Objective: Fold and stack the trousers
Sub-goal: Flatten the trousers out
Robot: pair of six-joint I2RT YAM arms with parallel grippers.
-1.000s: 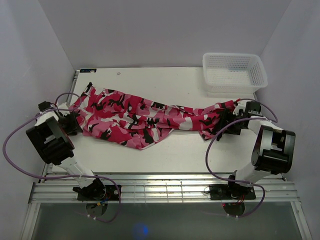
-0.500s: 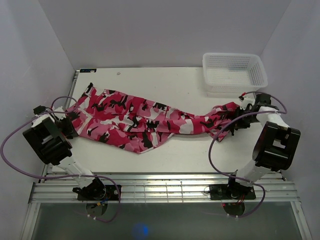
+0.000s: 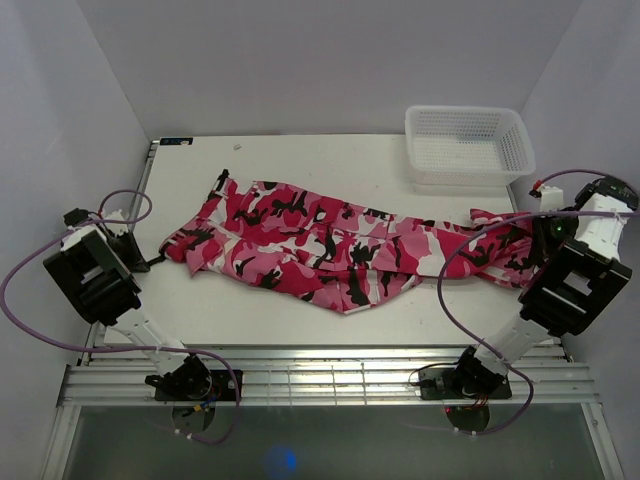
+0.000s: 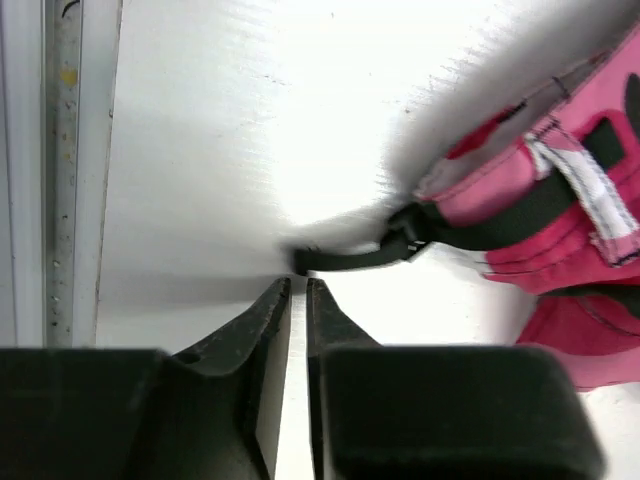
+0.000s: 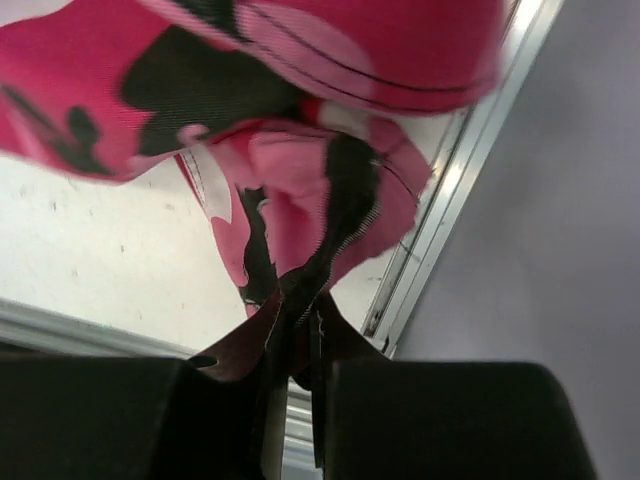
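Two sets of jaws, two different stories. The left gripper (image 4: 297,287) has its jaws pressed almost together, just a thin slit between them and nothing visibly caught in it. Right off their tips lies the free end of a black strap (image 4: 350,257), and I cannot tell whether it touches them. Follow that strap away from the jaws and it runs into the pink hem of the camouflage trousers (image 3: 340,250).

Over on the other side, the right gripper (image 5: 293,318) has its jaws clamped on a bunched fold of pink and black fabric, out at the right edge of the table (image 3: 300,160).

The trousers stretch between them, long axis running left edge to right edge across the middle of the table. The strap end stops short of the left edge and the far end reaches the right one. A white basket (image 3: 465,145) sits at the far right corner, apart from the cloth.

My read: the fold turns on the left arm. The cloth lies just beyond its jaws, toward the right edge, so it needs a fresh bite there.
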